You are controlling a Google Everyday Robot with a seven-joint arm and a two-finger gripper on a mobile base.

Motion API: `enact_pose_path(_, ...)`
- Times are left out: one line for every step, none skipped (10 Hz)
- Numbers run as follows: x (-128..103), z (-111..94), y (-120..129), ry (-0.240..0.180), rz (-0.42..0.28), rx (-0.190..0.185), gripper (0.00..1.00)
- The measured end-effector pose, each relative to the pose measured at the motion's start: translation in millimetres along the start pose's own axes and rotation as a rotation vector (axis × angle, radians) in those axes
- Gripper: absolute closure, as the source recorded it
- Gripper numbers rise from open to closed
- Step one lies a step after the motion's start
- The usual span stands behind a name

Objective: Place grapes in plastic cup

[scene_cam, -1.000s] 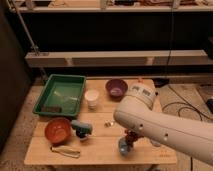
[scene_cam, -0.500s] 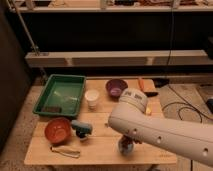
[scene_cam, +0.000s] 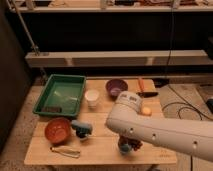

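Observation:
The small light-blue plastic cup [scene_cam: 123,147] stands near the table's front edge, right of centre. A dark purple-red cluster of grapes [scene_cam: 135,145] sits at its right rim, partly hidden. My white arm reaches in from the right, and its end comes down right over the cup. My gripper [scene_cam: 128,141] is mostly hidden under the arm; it is shut, with the grapes at its tip.
On the wooden table [scene_cam: 100,150] are a green tray [scene_cam: 59,95], a white cup [scene_cam: 91,98], a purple bowl [scene_cam: 116,88], an orange bowl [scene_cam: 57,130] and a teal object [scene_cam: 81,129]. A thin metal piece [scene_cam: 65,151] lies front left. An orange-and-black tool [scene_cam: 142,89] lies back right.
My arm's upper part has swung left and closer to the camera, uncovering more of the table's right side. Its end stays at the cup. The cup has not moved.

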Motion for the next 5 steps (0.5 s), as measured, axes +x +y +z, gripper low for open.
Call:
enact_pose_path(1.6, 1.5, 2.6, -0.011, 0.007, -0.002, 1.00)
enact_pose_path(3.5, 2.1, 5.7, -0.022, 0.014, -0.001, 1.00)
enact_pose_path(5.8, 2.7, 9.2, -0.034, 0.019, 0.002, 1.00)
enact_pose_path(6.4, 2.6, 13.1, -0.055, 0.023, 0.007, 1.00)
enact_pose_path(6.9, 1.0, 14.8, -0.070, 0.021, 0.012, 1.00)
